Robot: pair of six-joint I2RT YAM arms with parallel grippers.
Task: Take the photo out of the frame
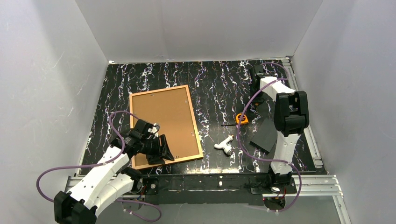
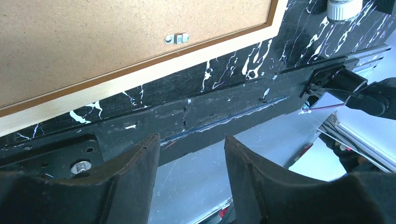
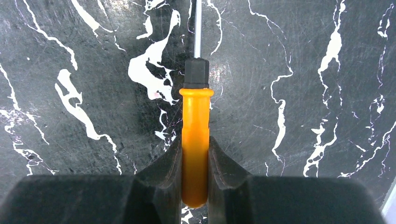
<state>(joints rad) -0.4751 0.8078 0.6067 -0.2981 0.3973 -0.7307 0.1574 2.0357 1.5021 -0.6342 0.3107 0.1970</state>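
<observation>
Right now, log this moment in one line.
frame face down, back up | left hand open, empty, by its near edge | right hand shut on screwdriver | photo not visible

frame [image 1: 166,123] left on table [image 1: 215,88], screwdriver [image 1: 241,118] right — well apart

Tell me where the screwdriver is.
The screwdriver is clamped by its orange handle in the right gripper, over the table right of the frame in the top view.

Frame [image 1: 163,123] face-down, brown back up
</observation>
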